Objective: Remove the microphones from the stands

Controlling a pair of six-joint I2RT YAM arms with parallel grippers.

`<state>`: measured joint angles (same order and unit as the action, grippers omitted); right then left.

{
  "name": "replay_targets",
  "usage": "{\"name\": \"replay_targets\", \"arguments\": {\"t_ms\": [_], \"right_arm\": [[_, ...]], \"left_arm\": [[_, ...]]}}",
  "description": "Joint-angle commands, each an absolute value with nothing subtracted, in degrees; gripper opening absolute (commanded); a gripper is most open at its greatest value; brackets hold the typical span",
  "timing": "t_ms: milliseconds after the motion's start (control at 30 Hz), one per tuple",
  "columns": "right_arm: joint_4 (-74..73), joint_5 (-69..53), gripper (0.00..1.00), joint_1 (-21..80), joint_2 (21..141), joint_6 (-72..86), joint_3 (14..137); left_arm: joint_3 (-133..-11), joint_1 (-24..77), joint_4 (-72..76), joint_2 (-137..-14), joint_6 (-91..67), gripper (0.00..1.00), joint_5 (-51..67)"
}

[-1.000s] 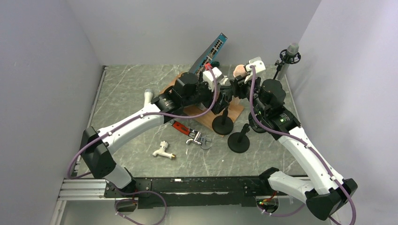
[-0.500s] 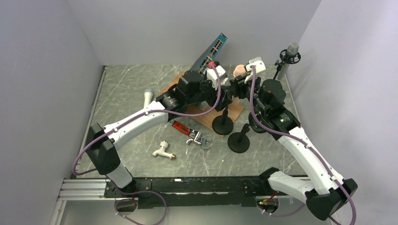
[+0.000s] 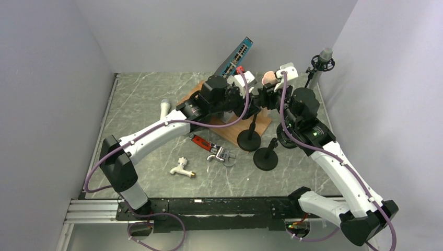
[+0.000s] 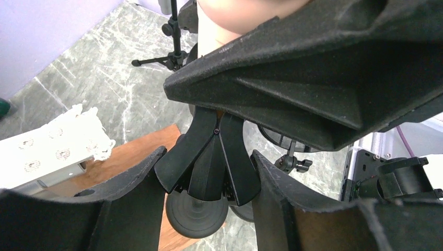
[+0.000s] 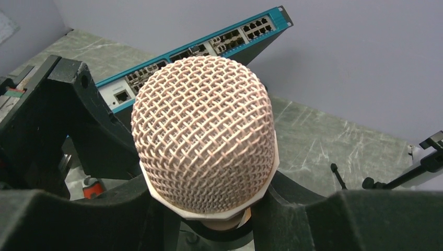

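Microphone point(image 5: 203, 136) sits clenched in my right fingers point(image 5: 57, 222) at three o'clock, ready to pull, while my left fingers point(image 4: 130, 204) at nine pinch the clip point(image 4: 209, 162), bracing the stand point(image 4: 196, 215).

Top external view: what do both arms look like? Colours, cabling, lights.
The left arm and right arm match: white links, black joint housings, and a white camera box at each wrist. A purple cable runs loosely outside each arm. The jaws are matte black and angular. A small green light glows on the right arm.
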<state>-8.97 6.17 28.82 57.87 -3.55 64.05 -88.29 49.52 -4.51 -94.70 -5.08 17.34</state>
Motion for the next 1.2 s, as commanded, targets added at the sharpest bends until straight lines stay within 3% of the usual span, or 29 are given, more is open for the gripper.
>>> {"name": "replay_targets", "arguments": {"t_ms": [0, 467, 800, 1167], "right_arm": [[-7.19, 8.24, 0.00, 29.36, 57.89, -2.00, 72.05], [-14.45, 19.66, 0.00, 29.27, 66.47, -8.22, 100.18], [-5.17, -2.96, 0.00, 29.36, 58.28, -6.49, 78.21], [2.10, -7.53, 0.00, 29.28, 57.03, -4.89, 67.08]], "left_arm": [[-87.72, 49.57, -3.01, -93.18, -5.40, 0.00, 18.49], [-85.93, 49.65, -6.47, -90.05, -6.86, 0.00, 16.73], [-90.20, 49.59, -8.43, -90.44, -5.78, 0.00, 16.51], [-86.00, 49.41, -8.55, -89.84, -1.17, 0.00, 13.70]]}}
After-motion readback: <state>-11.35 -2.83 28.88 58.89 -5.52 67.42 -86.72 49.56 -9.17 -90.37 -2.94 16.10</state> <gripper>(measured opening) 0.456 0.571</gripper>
